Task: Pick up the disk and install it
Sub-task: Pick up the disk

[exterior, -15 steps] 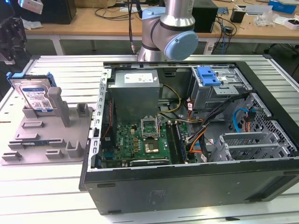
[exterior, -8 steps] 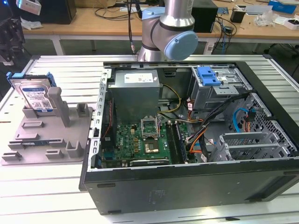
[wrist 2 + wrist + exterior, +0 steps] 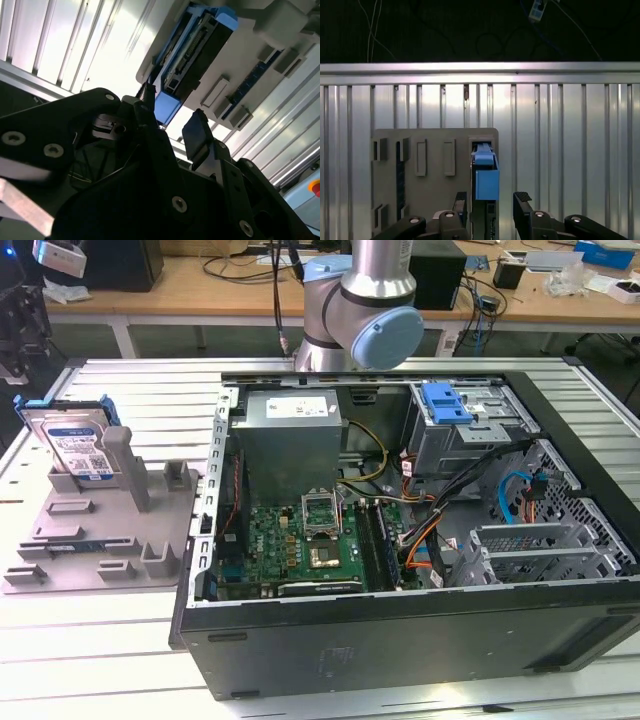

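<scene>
Even room light; in the second wrist view the ribbed silver metal tabletop [image 3: 100,50] glares white, black gripper [image 3: 172,112] silhouetted

Grey holder post [image 3: 122,455] close beside disk [image 3: 78,448]

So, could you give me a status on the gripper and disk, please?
Gripper open, lined up on the disk, not gripping. Disk upright in the grey holder. Nothing seen between them.

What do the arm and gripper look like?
The arm is silver tubing with pale blue caps on grey joints. In both wrist views the gripper is matte black with bright screw heads, and its two jaws are slim black bars with flat pads.
</scene>
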Controlling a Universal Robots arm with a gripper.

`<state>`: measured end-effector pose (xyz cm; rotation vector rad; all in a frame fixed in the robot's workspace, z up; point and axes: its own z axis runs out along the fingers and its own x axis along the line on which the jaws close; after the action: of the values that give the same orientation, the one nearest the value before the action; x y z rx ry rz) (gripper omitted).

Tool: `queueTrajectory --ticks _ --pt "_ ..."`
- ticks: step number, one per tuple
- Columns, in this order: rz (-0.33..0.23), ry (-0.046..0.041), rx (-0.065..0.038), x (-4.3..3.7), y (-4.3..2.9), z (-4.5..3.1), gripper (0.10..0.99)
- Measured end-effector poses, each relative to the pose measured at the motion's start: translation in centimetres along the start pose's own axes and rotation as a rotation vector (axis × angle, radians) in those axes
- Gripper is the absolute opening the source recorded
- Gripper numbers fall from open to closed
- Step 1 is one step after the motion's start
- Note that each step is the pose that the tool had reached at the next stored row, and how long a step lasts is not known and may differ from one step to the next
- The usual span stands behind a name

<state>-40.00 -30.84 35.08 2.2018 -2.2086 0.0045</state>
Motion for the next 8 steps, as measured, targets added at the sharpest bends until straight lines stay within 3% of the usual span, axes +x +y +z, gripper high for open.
queueTrajectory --ticks 8 --pt "-0.012 0.0003 0.0 0.31 0.26 0.47 0.494"
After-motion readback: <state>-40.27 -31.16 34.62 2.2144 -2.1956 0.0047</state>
